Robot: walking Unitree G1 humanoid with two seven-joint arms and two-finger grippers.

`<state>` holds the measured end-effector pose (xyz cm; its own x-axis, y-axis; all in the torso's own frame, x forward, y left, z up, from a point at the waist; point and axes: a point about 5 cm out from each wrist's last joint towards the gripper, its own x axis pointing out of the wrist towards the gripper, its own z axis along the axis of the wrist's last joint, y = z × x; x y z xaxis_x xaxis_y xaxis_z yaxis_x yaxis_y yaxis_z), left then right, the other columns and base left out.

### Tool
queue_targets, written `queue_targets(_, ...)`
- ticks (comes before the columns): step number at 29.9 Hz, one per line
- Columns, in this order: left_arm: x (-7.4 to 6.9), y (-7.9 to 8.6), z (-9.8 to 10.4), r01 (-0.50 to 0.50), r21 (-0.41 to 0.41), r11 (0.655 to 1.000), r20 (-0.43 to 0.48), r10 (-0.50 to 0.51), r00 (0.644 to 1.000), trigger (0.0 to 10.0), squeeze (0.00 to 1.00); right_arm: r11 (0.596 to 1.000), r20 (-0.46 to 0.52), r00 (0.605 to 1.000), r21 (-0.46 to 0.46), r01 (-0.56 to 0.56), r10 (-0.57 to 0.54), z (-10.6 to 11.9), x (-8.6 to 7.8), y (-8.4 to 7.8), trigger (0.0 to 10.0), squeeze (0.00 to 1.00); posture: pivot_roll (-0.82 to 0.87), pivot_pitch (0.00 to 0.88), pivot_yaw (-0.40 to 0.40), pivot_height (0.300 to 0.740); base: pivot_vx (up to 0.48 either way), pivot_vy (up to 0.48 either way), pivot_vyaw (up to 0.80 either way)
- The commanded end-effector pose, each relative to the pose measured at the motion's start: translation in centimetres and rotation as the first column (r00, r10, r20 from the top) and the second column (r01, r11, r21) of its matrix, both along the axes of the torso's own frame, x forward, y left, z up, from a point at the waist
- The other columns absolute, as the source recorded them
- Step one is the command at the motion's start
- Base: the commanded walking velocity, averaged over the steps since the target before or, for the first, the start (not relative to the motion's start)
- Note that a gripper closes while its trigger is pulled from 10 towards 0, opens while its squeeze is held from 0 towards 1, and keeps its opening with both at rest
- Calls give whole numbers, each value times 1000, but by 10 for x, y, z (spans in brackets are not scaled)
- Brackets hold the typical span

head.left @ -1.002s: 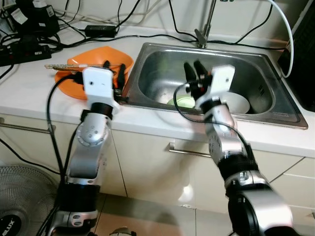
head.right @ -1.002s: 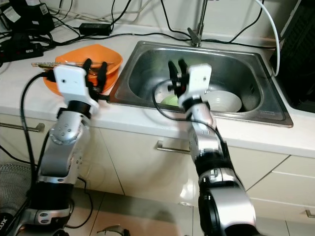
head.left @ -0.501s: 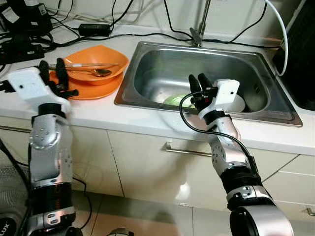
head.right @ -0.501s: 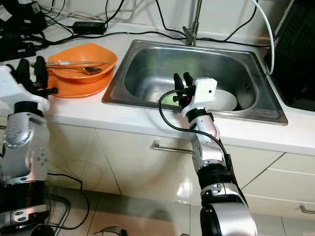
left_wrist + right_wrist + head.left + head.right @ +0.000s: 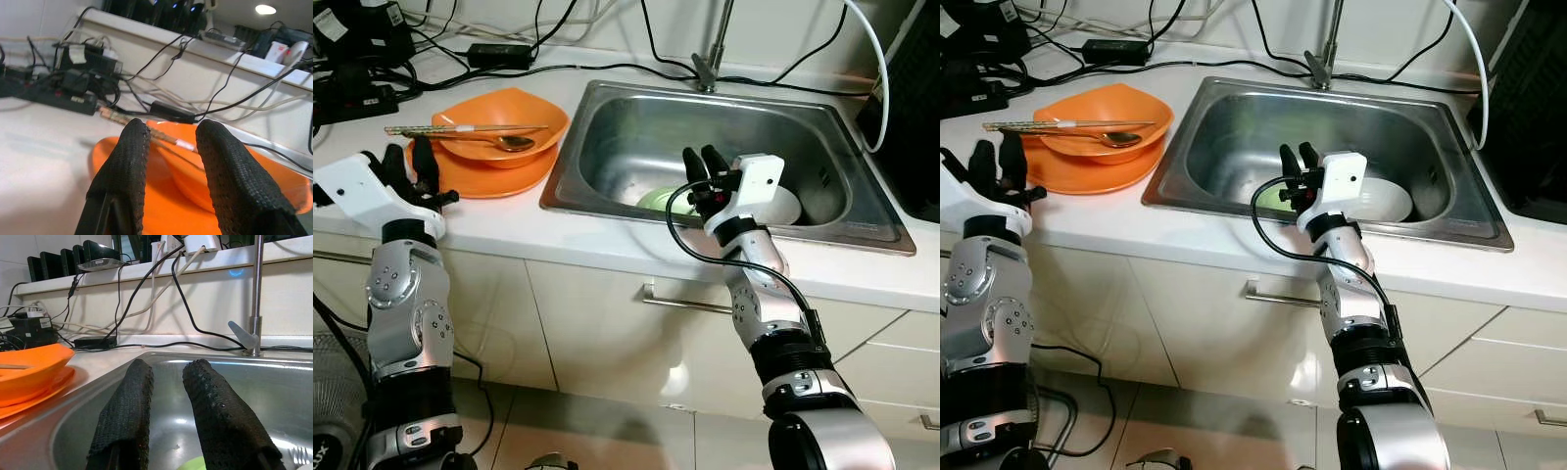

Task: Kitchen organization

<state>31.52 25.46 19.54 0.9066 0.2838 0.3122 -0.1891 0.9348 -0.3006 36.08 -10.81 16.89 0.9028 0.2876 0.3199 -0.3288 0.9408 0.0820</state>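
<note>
An orange bowl (image 5: 504,116) sits on an orange plate (image 5: 499,176) on the white counter, left of the sink (image 5: 636,137). Chopsticks (image 5: 440,129) and a metal spoon (image 5: 506,143) lie across the bowl. My left gripper (image 5: 407,149) hovers at the plate's left front edge, open and empty, pointing at the bowl (image 5: 234,171). In the sink lie a green dish (image 5: 658,200) and a white bowl (image 5: 793,206). My right gripper (image 5: 698,153) is held above the sink's front part, near the green dish, fingers slightly apart with nothing between them.
A faucet (image 5: 715,49) rises behind the sink. Power strips, adapters and black cables (image 5: 362,88) crowd the counter's back left. A dark appliance (image 5: 920,117) stands at the far right. Cabinet fronts with a metal handle (image 5: 685,299) lie below the counter edge.
My left arm has swung left, from the sink's left rim to the plate's left front edge. The right gripper has lowered slightly over the sink. The head view has shifted.
</note>
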Motion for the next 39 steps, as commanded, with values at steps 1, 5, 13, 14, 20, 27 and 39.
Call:
queue_targets(1, 3, 3, 2, 7, -34, 999, 3, -7, 1000, 10000, 0, 1000, -3, 1000, 4, 1, -1, 0, -1, -1, 10000, 0, 137, 29, -43, 740, 0, 0, 0)
queue_targets(5, 11, 3, 2, 27, -70, 997, -1, -27, 1000, 10000, 0, 1000, -6, 1000, 5, 3, -3, 0, -1, -2, 10000, 0, 137, 32, -44, 740, 0, 0, 0)
queue_targets(13, 30, 2, -3, 77, -101, 992, -35, -81, 996, 10000, 0, 1000, -8, 1000, 4, 17, -17, 0, -1, -6, 10000, 0, 117, 32, -34, 740, 0, 0, 0)
queue_targets(14, 31, 2, -3, 78, -104, 991, -35, -82, 996, 10000, 0, 1000, -9, 1000, 3, 19, -19, 0, -1, -6, 10000, 0, 115, 31, -32, 740, 0, 0, 0)
queue_targets(20, 38, 3, -3, 85, -119, 989, -32, -90, 995, 10000, 0, 1000, -10, 1000, 1, 26, -26, 0, -2, -8, 10000, 0, 111, 33, -32, 740, 0, 0, 0)
queue_targets(27, 40, -33, -3, 183, 92, 979, -68, -177, 982, 10000, 0, 998, -18, 998, 11, 57, -57, -2, -2, -16, 10000, 0, 104, 43, -32, 740, 0, 0, 0)
queue_targets(39, 29, -129, 10, 349, 396, 850, -3, -379, 925, 10000, 0, 989, 24, 990, 56, 138, -140, 6, -4, -32, 10000, 0, 83, 44, -13, 740, 0, 0, 0)
